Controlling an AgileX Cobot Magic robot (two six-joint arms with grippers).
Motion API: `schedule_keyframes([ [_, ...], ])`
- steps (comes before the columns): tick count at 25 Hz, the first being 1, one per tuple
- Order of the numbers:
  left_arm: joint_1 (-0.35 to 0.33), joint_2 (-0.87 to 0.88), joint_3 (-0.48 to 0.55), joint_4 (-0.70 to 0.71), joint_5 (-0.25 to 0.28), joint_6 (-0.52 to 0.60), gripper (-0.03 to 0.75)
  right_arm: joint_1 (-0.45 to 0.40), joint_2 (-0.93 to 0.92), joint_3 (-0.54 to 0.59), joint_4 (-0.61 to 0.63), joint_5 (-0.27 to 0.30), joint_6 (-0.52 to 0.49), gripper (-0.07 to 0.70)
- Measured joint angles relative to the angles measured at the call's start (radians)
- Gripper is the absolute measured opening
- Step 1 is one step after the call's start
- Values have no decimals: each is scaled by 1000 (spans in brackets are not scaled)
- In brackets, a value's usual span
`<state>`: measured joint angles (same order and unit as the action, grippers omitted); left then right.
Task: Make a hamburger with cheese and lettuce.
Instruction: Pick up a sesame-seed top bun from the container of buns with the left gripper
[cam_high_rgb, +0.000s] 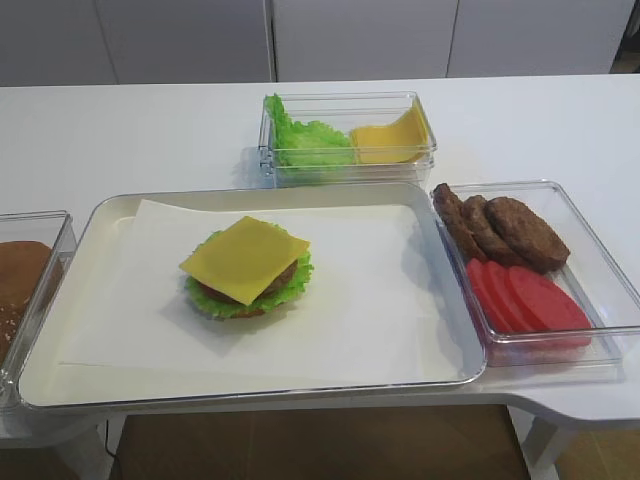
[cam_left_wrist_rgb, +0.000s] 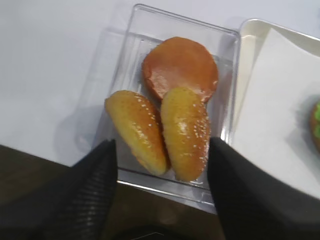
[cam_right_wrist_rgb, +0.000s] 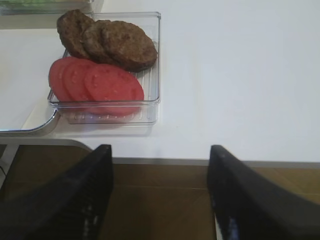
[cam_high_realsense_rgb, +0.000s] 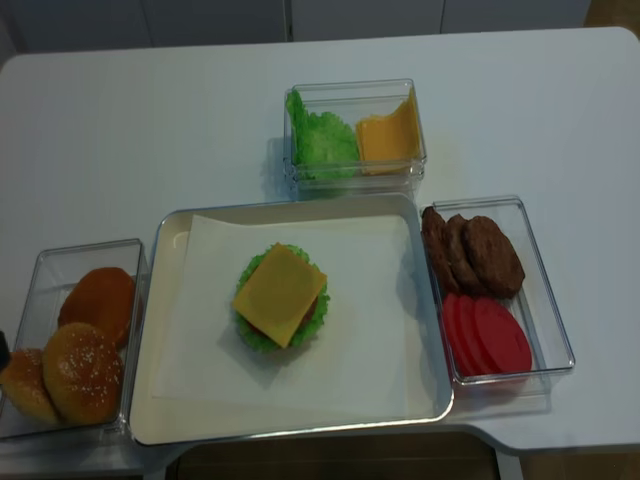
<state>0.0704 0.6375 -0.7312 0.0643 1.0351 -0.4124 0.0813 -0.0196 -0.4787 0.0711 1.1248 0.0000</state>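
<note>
A large white table (cam_high_rgb: 150, 130) fills most of the scene. Its surface is smooth and evenly lit, with only soft shadows. Behind the far edge stands a row of pale grey cabinet doors (cam_high_rgb: 190, 40), separated by thin dark vertical gaps. Under the near edge of the table a brown floor (cam_high_rgb: 300, 445) is visible, and also a white table leg (cam_high_rgb: 535, 445).
</note>
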Motion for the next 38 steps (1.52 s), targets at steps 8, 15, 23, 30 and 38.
schedule_keyframes([
  [8, 0, 96, -7, 39, 72, -241, 430, 0, 0, 0, 0, 0, 0, 450],
  [15, 4, 126, -8, 37, 122, -336, 431, 0, 0, 0, 0, 0, 0, 450],
  [23, 129, 260, -8, -70, 84, -253, 432, 0, 0, 0, 0, 0, 0, 450],
  [30, 323, 362, -8, -265, 27, -56, 432, 0, 0, 0, 0, 0, 0, 450],
  [38, 349, 434, -8, -365, -35, -3, 432, 0, 0, 0, 0, 0, 0, 450],
])
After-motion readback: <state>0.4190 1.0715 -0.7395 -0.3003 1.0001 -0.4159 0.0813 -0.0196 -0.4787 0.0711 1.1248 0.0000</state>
